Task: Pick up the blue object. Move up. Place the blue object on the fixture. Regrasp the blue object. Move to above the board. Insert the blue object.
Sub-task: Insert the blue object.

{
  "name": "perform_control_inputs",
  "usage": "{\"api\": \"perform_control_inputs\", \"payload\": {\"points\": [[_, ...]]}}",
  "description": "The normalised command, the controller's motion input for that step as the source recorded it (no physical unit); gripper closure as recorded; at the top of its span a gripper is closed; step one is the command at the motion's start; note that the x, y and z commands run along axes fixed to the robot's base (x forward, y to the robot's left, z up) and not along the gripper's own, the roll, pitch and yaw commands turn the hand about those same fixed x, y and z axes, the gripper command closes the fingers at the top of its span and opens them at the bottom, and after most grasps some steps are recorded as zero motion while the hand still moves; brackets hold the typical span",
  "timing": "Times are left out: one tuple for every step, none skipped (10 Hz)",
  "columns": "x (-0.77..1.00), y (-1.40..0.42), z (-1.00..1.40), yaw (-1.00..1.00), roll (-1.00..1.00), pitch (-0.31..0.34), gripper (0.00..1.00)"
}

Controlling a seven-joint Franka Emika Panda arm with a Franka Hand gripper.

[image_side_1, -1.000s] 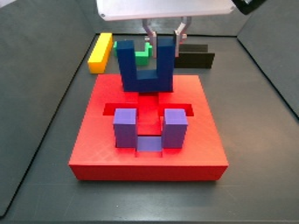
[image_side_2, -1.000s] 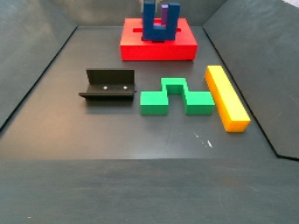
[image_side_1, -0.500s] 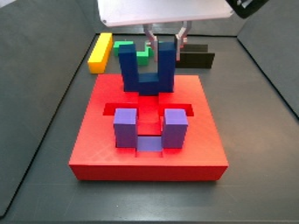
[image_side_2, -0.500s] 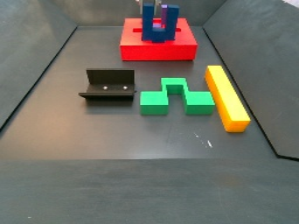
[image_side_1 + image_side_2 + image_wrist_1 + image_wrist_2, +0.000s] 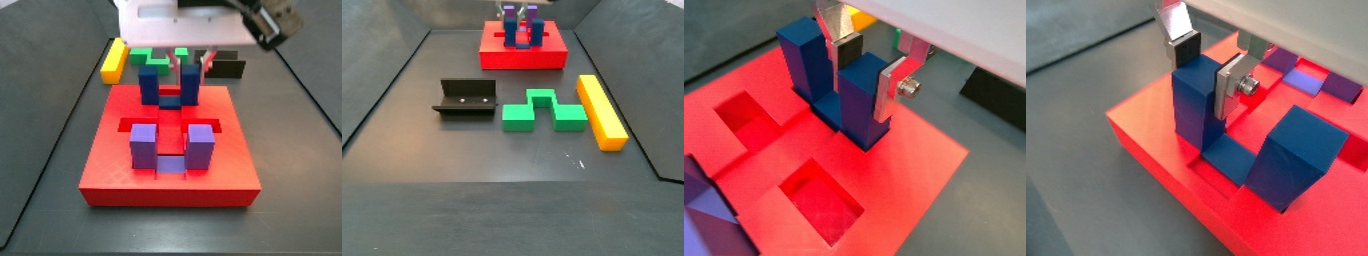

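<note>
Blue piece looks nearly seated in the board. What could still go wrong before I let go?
1. The hand grips only one prong of the blue object; opening or lifting off-centre could tilt it in the board.
2. In a side view its prongs stand well above the red surface, so I can't confirm it is fully down.
3. The purple block sits in the neighbouring cutout; sideways drift on retreat might knock it.

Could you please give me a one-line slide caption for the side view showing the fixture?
Gripper clamps the dark blue U-shaped block in the red board; black fixture stands empty.
</note>
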Motion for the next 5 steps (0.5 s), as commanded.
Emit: {"api": "perform_control_inputs", "payload": {"points": [[0.21, 0.00, -0.57, -0.12, 0.02, 0.204, 1.00], [0.03, 0.00, -0.04, -0.05, 0.00, 0.070, 1.00], [-0.02, 0.00, 0.00, 0.00, 0.00, -0.014, 1.00], [-0.04, 0.00, 0.00, 0.00, 0.00, -0.029, 1.00], [-0.04, -0.11, 0.00, 0.00, 0.11, -0.057, 1.00]]}}
